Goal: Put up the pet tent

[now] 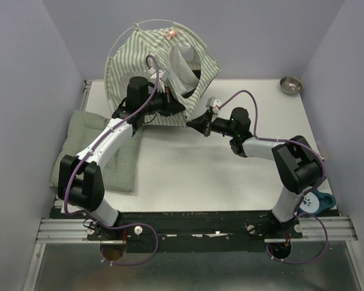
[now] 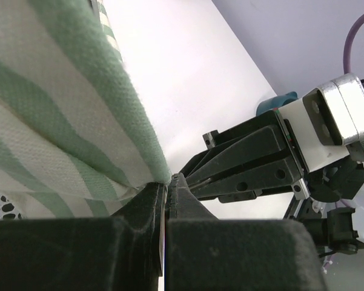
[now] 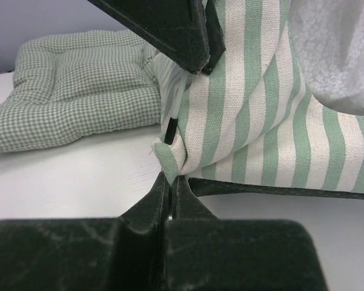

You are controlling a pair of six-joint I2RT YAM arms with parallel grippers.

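Pale lavender walls close in a white table [image 1: 200,176]. At its far side, left of centre, we see the pet tent [image 1: 133,51] standing on its base. Its dome rises toward the back wall, and a thin whitish pole [image 1: 146,22] arches over the crown as a hoop. The straight lower hem runs left to right. A grey mesh panel [image 1: 116,82] fills the left flank, the opening with fuzzy white lining turns to the right, and a small pink tag [image 1: 171,34] sits near the top.

The cloth is a coarse weave in green and white stripes, soft and creased along the hem. At the hem's right corner we find both arms meeting. The left gripper [image 2: 165,189] is clenched on the fabric edge, and the right gripper [image 3: 171,180] is pinched tight on a folded bit of the same corner, tips nearly touching.

A quilted green checked cushion [image 1: 124,160] lies flat under the left arm, and a metal bowl [image 1: 289,85] sits at the far right corner.
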